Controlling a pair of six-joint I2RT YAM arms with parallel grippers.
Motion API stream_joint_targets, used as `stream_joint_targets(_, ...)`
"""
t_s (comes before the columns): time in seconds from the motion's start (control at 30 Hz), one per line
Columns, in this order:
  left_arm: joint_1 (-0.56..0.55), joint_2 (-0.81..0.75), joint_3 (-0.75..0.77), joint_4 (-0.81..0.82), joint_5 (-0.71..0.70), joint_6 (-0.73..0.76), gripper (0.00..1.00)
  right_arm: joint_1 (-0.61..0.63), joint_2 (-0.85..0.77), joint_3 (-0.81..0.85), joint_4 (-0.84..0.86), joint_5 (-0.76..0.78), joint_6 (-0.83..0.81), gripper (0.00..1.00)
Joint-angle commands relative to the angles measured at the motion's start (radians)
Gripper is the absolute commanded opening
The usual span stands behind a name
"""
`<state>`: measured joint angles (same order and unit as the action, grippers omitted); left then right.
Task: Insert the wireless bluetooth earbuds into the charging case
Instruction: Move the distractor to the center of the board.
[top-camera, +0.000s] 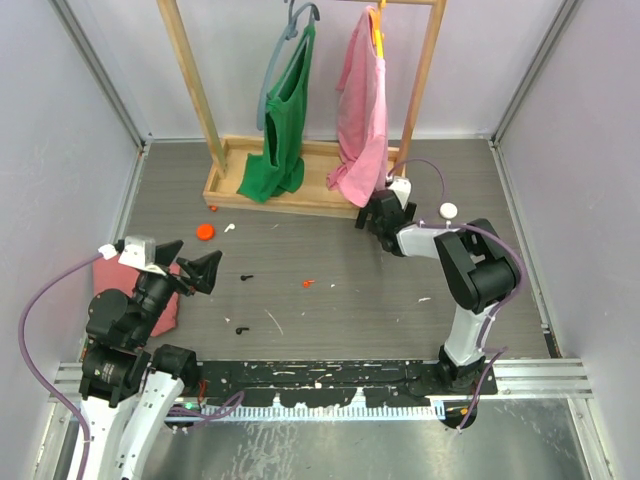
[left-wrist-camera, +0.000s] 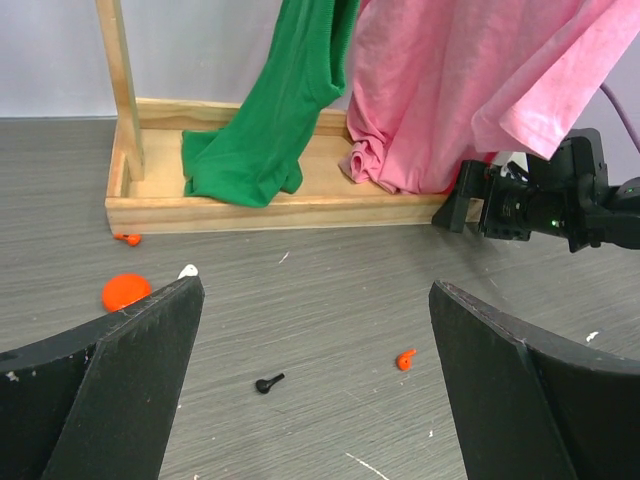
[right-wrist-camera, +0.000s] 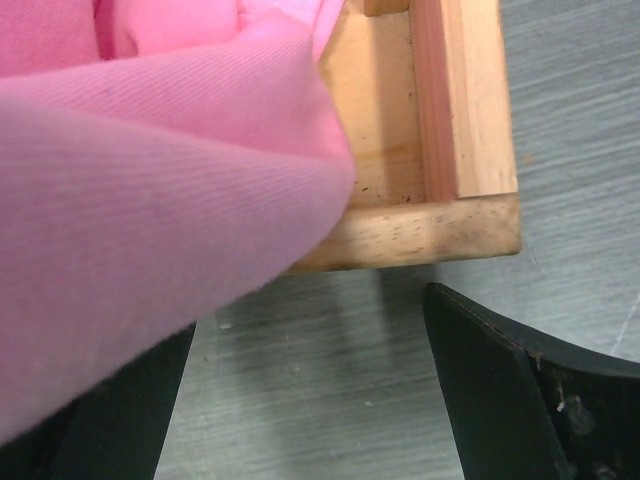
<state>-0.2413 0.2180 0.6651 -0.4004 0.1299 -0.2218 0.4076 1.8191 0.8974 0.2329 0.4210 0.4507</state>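
Observation:
Tiny earbuds lie scattered on the grey table: a black one, an orange-red one, a second black one, a white one and a small orange-red piece. An orange round puck lies by the white earbud. A white round puck lies at the right. My left gripper is open and empty, short of the black earbud. My right gripper is open and empty at the rack's base corner.
A wooden clothes rack stands at the back with a green shirt and a pink shirt, which drapes over my right gripper's view. A dull red cloth lies under my left arm.

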Motion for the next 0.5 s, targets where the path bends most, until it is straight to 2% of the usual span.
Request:
stream_joint_targets(0.0, -0.004, 0.009, 0.013, 0.045, -0.019, 0.007, 0.98, -0.011, 0.025, 0.093, 0.102, 0.008, 0.03, 1.0)
stream_joint_targets(0.47, -0.004, 0.019, 0.018, 0.033, -0.04, 0.01, 0.98, -0.011, 0.146, 0.253, 0.079, -0.023, 0.034, 1.0)
